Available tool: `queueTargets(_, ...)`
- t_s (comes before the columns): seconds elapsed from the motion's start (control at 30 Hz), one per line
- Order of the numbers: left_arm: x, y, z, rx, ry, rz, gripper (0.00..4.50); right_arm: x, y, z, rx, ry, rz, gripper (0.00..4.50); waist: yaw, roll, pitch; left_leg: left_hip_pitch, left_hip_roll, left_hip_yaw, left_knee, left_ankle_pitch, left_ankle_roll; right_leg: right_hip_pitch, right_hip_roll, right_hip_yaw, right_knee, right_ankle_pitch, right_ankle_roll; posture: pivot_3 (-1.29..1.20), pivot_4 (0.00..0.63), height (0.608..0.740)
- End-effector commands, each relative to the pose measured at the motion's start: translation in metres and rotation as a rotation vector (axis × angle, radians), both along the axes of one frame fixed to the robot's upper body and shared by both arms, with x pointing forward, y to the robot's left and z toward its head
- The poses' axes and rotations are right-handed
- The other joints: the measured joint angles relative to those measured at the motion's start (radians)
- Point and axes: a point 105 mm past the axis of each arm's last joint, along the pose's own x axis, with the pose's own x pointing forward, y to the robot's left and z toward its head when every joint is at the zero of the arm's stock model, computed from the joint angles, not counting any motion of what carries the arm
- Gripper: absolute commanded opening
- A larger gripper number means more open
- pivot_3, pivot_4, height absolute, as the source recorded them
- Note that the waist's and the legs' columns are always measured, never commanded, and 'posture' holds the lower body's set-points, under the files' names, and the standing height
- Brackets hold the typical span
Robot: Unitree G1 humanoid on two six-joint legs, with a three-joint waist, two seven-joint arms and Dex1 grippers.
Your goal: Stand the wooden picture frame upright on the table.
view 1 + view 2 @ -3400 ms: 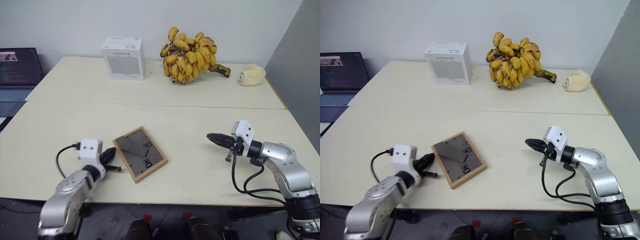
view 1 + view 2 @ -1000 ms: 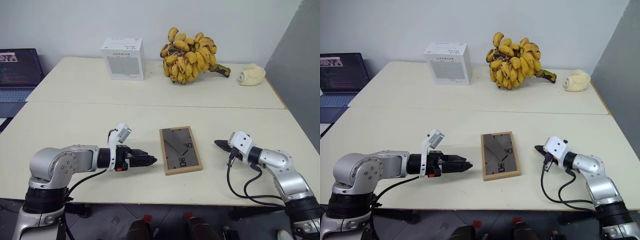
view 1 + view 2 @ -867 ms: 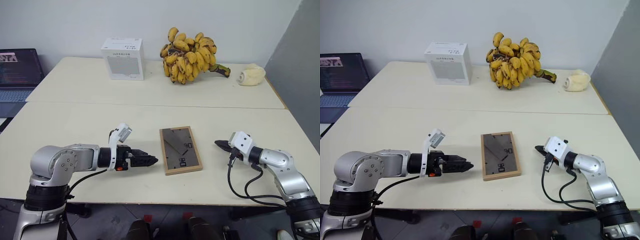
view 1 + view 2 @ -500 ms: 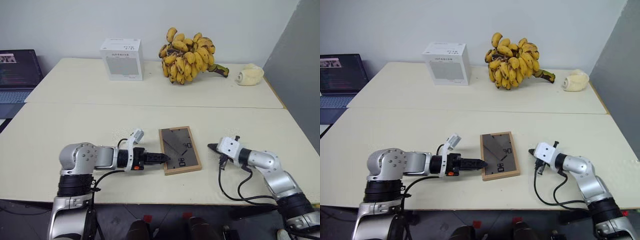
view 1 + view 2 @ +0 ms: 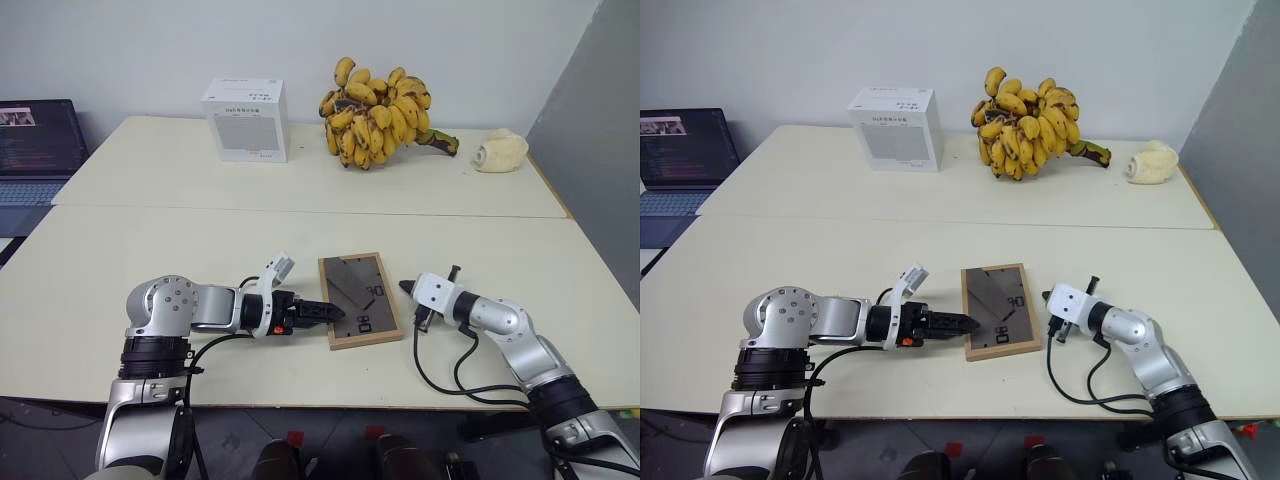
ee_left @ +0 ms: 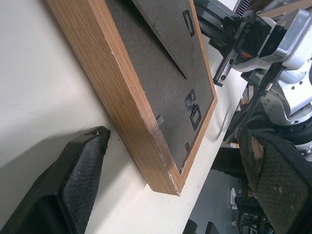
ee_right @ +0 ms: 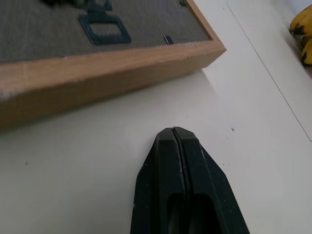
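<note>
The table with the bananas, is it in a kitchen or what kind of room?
Probably a lab or office: a cream table against a bare wall, a laptop showing code, bananas and a white box as props.

Table [image 5: 150, 250]: frame [image 5: 360, 298], box [image 5: 246, 119], bananas [image 5: 378, 108]

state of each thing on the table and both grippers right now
wooden picture frame: lying flat, back side up, stand folded
left gripper: open, at the frame's left edge
right gripper: shut, just right of the frame, holding nothing
white box: upright
bananas: bunched
laptop: open, screen lit
</note>
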Motion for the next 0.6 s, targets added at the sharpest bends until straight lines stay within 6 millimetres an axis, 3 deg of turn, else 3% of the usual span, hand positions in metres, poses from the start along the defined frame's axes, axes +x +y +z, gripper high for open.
queueTargets(0.03,0.002,-0.007,0.001,-0.004,0.007,-0.003,4.44,0.005,0.025,0.016,0.043,-0.042,0.026,0.00,0.001,0.000,0.000,0.000,0.000,0.000,0.000,0.000,0.000,0.000,0.000,0.000,0.000,0.000,0.000,0.00,0.150,0.740)
queueTargets(0.27,0.005,-0.009,0.006,-0.026,0.002,0.002,4.44,0.016,0.040,0.028,0.097,-0.058,-0.007,0.00,0.004,0.000,0.000,-0.001,0.000,-0.001,0.000,0.000,0.000,0.000,0.000,-0.001,0.000,0.000,0.000,0.00,0.150,0.740)
queueTargets(0.6,0.005,-0.006,0.008,-0.036,0.000,0.015,4.44,0.019,0.040,0.026,0.106,-0.055,-0.032,0.00,0.004,0.000,0.000,-0.001,0.000,-0.002,0.000,0.000,0.000,0.000,0.000,-0.002,0.000,0.000,0.000,0.00,0.150,0.740)
